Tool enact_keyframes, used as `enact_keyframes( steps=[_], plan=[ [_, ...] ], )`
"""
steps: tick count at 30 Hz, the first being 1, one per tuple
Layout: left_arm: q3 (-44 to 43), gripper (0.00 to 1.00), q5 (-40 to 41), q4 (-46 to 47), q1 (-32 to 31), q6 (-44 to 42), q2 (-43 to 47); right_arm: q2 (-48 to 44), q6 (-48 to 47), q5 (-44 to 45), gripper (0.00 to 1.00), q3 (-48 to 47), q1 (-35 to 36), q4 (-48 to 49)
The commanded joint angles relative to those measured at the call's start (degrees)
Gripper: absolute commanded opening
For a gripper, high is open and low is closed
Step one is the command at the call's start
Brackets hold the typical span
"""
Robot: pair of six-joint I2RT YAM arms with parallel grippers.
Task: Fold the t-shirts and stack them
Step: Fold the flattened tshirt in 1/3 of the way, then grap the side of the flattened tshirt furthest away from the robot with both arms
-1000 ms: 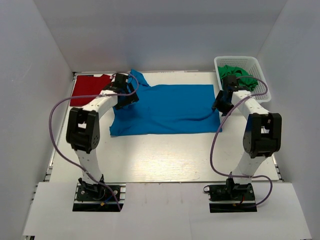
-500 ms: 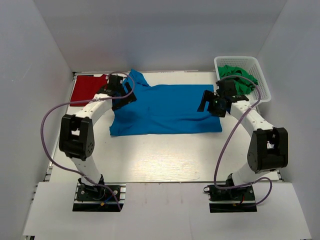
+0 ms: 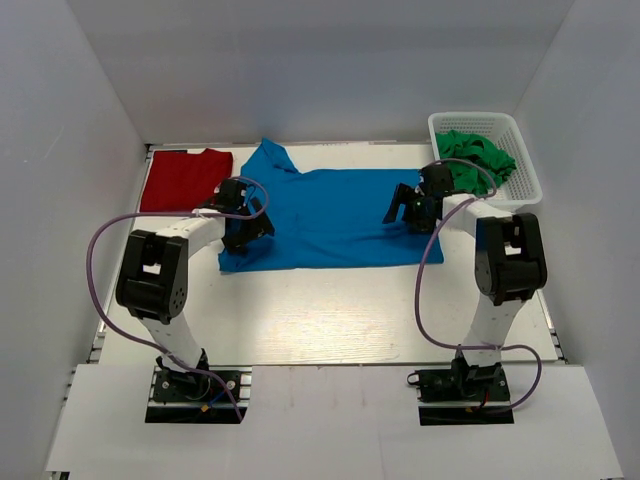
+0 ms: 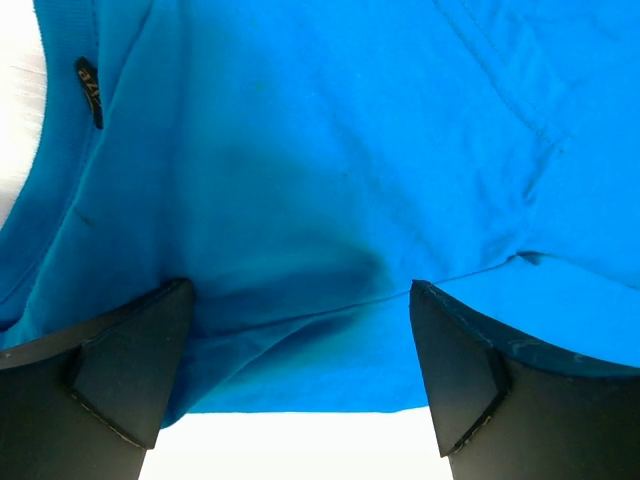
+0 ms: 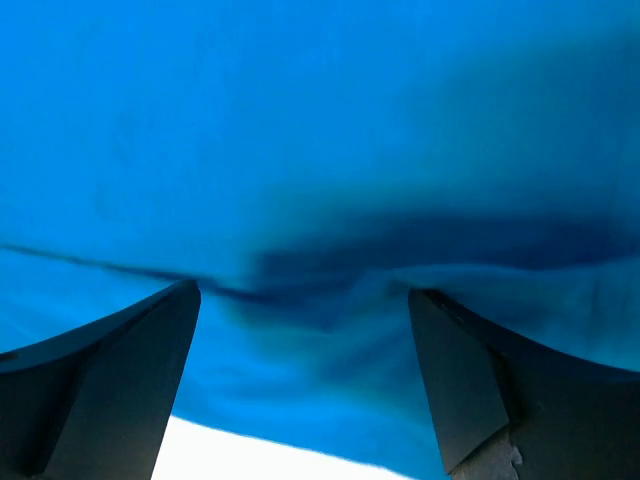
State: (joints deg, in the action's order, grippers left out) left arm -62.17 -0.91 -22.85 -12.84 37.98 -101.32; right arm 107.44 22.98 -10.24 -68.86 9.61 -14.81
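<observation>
We judge the dark red t-shirt (image 3: 180, 180), far left on the bench (image 3: 330, 310), folded; the blue t-shirt (image 3: 330, 215), mid-bench, half folded. Above it the left pincer (image 4: 300, 365) and right pincer (image 5: 300, 370) gape wide. Stacking remains.

Two t-shirts lie on the table (image 3: 330, 310): one blue t-shirt (image 3: 340, 225) spread across the middle toward the far edge, and one dark red t-shirt (image 3: 180, 180) at the far left corner. One white basket (image 3: 470, 118) stands at the far right corner; it holds green cloth (image 3: 480, 155), and its number of pieces cannot be told. Two arms rise from the near edge, the left arm (image 3: 160, 270) and the right arm (image 3: 512, 262), making two grippers: the left gripper (image 4: 300, 330) and the right gripper (image 5: 300, 335).
</observation>
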Motion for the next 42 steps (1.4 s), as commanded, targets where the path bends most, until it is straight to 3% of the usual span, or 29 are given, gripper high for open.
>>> enact_keyframes(
  steps=[1,6,15,19,22,25,30,34,35,37,42],
  plan=[
    [2.5,1.0,3.0,-2.4,1.1,0.1,-2.1,3.0,1.2,0.9,0.9,-2.3,-0.5,2.0],
    [8.3,1.0,3.0,-7.5,1.1,1.7,0.8,-3.2,2.8,1.7,0.9,6.4,-0.5,2.5],
    [27.8,1.0,0.4,-26.9,0.5,12.5,24.4,-27.2,5.3,-1.8,0.9,33.9,0.2,-1.6],
    [26.7,1.0,-8.2,-27.6,0.0,11.3,31.7,-36.1,2.4,-2.3,0.9,34.6,0.7,-6.4],
    [16.2,1.0,-1.3,-27.6,0.0,8.4,33.8,-37.6,0.0,-1.9,0.9,27.7,1.3,-6.8],
    [2.5,1.0,5.1,-23.7,0.0,5.6,28.0,-36.2,-1.8,0.7,0.9,20.1,1.3,-5.5],
    [-11.3,1.0,11.0,-16.4,1.3,0.9,12.6,-29.5,-2.5,5.0,0.9,9.5,1.1,-3.1],
    [-29.6,1.0,15.0,-20.1,2.0,-0.9,-4.5,-24.1,-1.5,5.4,0.9,4.1,0.9,-3.4],
    [-32.9,0.94,15.7,-21.2,2.0,-0.9,-10.7,-22.4,-1.6,5.6,0.9,3.7,0.9,-3.4],
    [-40.4,0.93,18.8,-22.3,2.0,-2.6,-15.6,-21.1,-1.5,6.2,0.9,2.0,0.9,-2.8],
    [-46.3,0.66,21.8,-20.3,2.0,-3.9,-24.2,-16.7,-2.2,7.9,0.9,-1.1,0.9,-3.5]
  ],
)
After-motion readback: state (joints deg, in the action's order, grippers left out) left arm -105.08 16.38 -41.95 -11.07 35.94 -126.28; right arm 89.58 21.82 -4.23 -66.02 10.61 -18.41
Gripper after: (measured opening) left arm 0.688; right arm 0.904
